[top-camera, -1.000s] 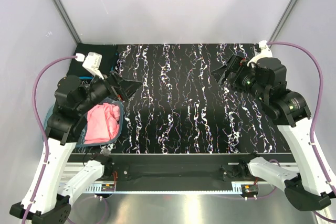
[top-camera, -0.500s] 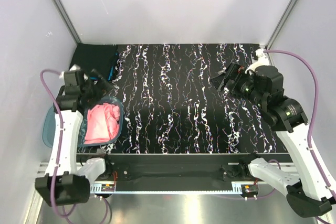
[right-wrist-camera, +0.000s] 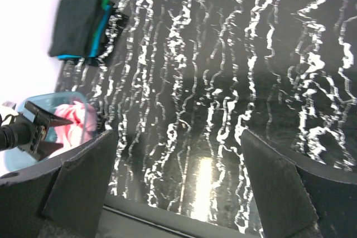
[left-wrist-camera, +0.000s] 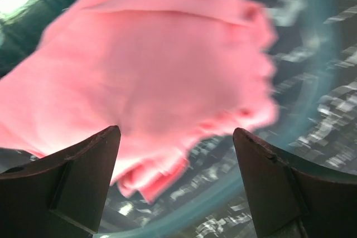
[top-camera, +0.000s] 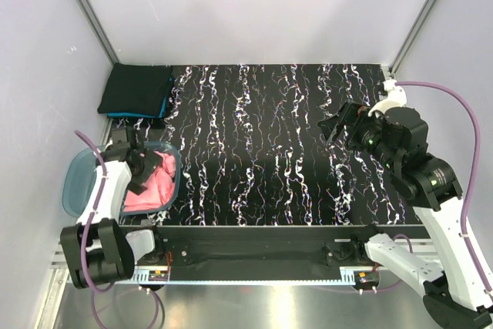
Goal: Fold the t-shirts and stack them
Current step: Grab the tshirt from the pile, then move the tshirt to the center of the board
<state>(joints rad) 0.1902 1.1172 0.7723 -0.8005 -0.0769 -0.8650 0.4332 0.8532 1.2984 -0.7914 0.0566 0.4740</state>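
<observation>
A crumpled salmon-pink t-shirt point(top-camera: 154, 184) lies in the translucent blue tub point(top-camera: 77, 182) at the table's near left. It fills the left wrist view point(left-wrist-camera: 145, 76) and shows small in the right wrist view point(right-wrist-camera: 75, 118). My left gripper point(top-camera: 145, 169) is open, just above the pink shirt, holding nothing. A folded black t-shirt point(top-camera: 135, 88) lies on a teal-blue one point(top-camera: 131, 115) at the far left corner; the stack also shows in the right wrist view point(right-wrist-camera: 78, 23). My right gripper point(top-camera: 339, 125) is open and empty, raised over the right side of the table.
The table has a black top with white streaks point(top-camera: 262, 144). Grey walls close it in on three sides. A purple cable point(top-camera: 88, 144) loops by the left arm. The tub's rim point(left-wrist-camera: 245, 176) curves below the left fingers.
My left arm has swung down and toward the near edge, and its gripper has dropped from beside the tub to just over the pink shirt. The folded stack is uncovered. The right arm shifted slightly right.
</observation>
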